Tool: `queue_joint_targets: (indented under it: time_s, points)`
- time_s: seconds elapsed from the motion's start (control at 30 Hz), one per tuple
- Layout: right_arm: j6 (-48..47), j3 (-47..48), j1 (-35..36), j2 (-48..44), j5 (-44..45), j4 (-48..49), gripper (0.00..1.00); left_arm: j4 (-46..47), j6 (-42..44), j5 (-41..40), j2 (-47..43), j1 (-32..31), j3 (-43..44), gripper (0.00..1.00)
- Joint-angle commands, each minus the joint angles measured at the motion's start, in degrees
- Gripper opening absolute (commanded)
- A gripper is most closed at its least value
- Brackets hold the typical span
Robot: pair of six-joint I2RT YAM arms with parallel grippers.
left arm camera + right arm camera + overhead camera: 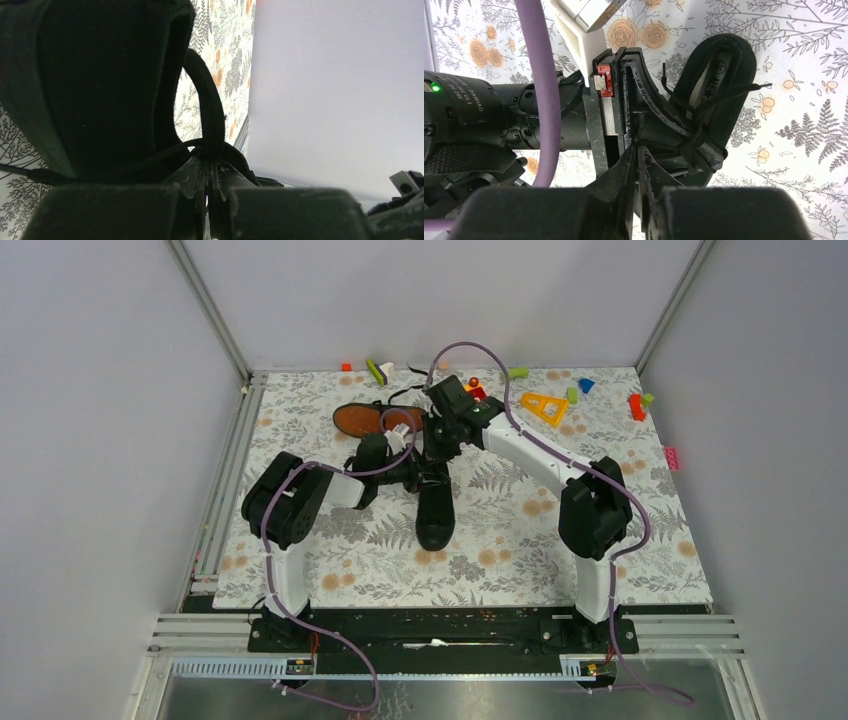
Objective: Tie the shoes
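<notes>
One black shoe (435, 515) stands upright mid-mat, toe toward the arms. The other shoe (362, 420) lies on its side behind it, orange-brown sole showing. Both grippers meet over the upright shoe's lacing. My left gripper (408, 468) (209, 159) is shut on a flat black lace loop (210, 105) that arches up beside the shoe's black upper (90, 85). My right gripper (437, 448) (636, 147) is shut on a lace strand (659, 107) that runs to a knot (696, 142) by the shoe's opening (724, 75). The left gripper's fingers (616, 100) sit just beyond.
Small toy blocks lie along the mat's far edge: a yellow triangle (543, 406), a red block (636, 407), a pink one (671, 457), green and blue pieces. A purple cable (539, 90) crosses the right wrist view. Grey walls enclose the floral mat (520, 540).
</notes>
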Motion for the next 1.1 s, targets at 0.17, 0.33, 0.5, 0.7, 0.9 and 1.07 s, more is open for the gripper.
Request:
queue_joint_targets:
  time_s: [0.17, 0.33, 0.5, 0.7, 0.9, 1.07]
  points:
    - [2.1, -5.6, -5.5, -5.6, -10.4, 8.2, 0.28, 7.4, -2.8, 1.7, 2.1, 1.2, -1.1, 0.00]
    - [1.4, -9.8, -7.8, -9.3, -14.1, 10.6, 0.50, 8.4, -3.5, 2.1, 2.9, 1.3, -1.0, 0.00]
    - [-0.2, -14.3, -9.5, -14.0, -14.1, 12.5, 0.52, 8.5, -3.6, 2.2, 3.0, 1.4, -1.1, 0.00]
    - [-3.8, -23.9, -12.8, -16.4, -19.2, 17.0, 0.40, 8.9, -3.6, 2.4, 2.8, 1.5, -1.3, 0.00]
    - [-8.5, -32.0, -13.6, -15.9, -23.4, 24.8, 0.45, 9.1, -3.5, 2.6, 2.6, 1.5, -1.6, 0.00]
    - [-11.3, -34.7, -13.6, -14.3, -24.4, 30.9, 0.46, 9.1, -3.5, 2.8, 2.5, 1.5, -1.7, 0.00]
